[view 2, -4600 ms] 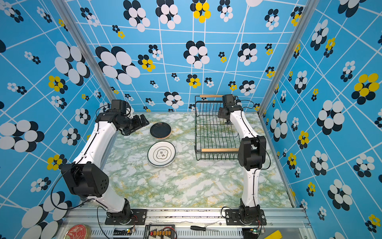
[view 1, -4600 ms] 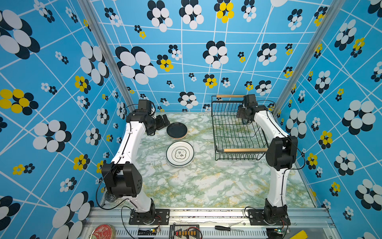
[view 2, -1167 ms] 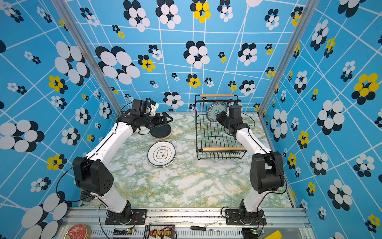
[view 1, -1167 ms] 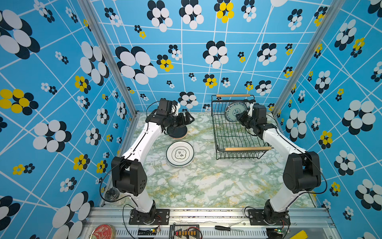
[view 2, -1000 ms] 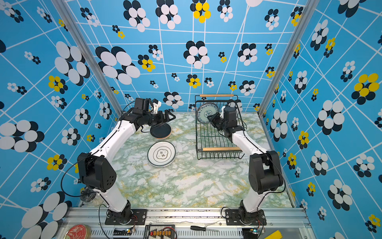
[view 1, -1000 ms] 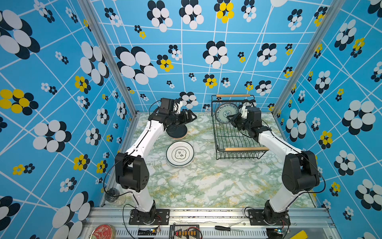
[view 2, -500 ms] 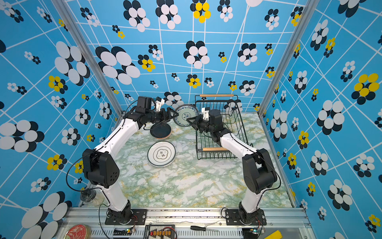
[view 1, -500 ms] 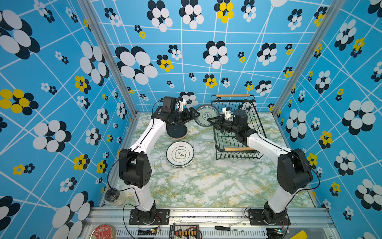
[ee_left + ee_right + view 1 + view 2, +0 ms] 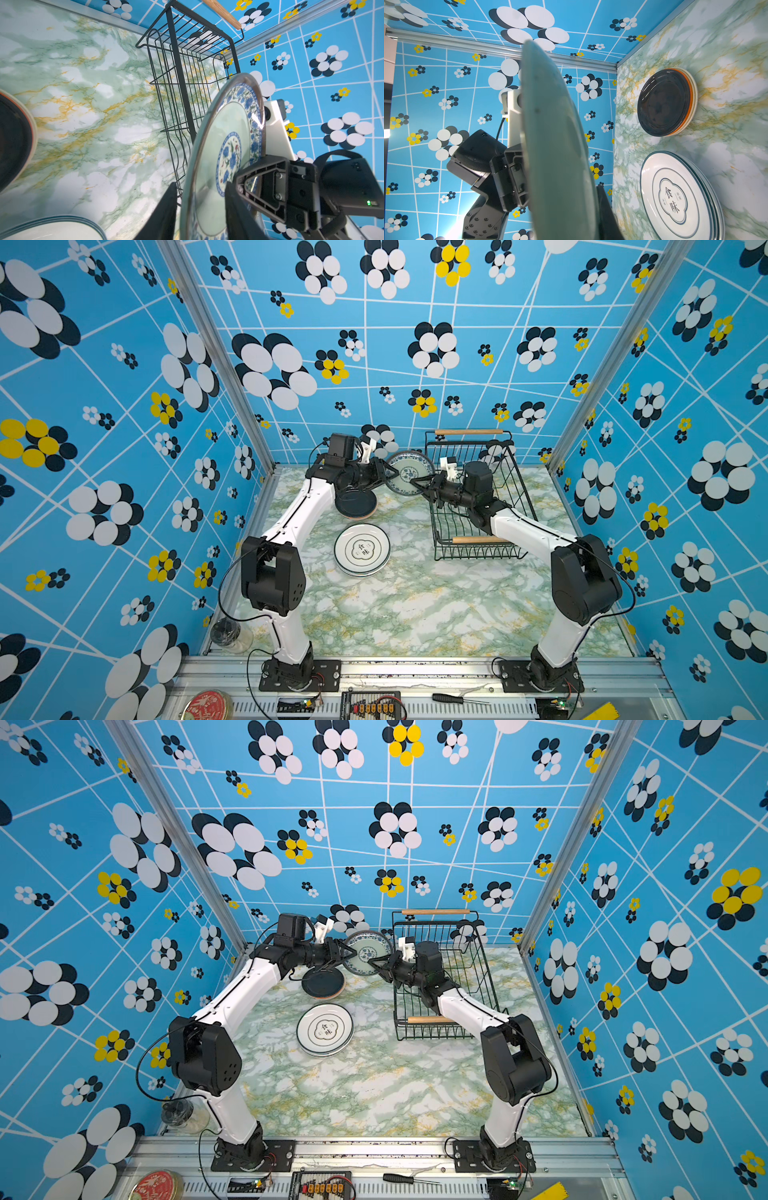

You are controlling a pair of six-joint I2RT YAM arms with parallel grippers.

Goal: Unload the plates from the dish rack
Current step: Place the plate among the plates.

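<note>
A teal-patterned plate (image 9: 409, 477) (image 9: 368, 952) hangs upright in the air between the dish rack (image 9: 469, 432) and the left arm. My right gripper (image 9: 415, 483) (image 9: 583, 203) is shut on its rim nearest the rack. On the opposite rim, my left gripper (image 9: 388, 472) (image 9: 200, 187) is still closing, one finger to each side. No plates show in the black wire rack. On the table lie a black-topped stack of small plates (image 9: 355, 504) and a stack of white emblem plates (image 9: 362, 549).
The rack stands at the back right against the wall. A glass jar (image 9: 226, 632) sits at the table's front left corner. A red tin lid (image 9: 206, 705) and a screwdriver (image 9: 453, 698) lie on the front rail.
My right gripper carried the patterned plate out of the rack and leftward. My left gripper reached across to meet it and began to close its wide-open jaws on the plate's other edge.
</note>
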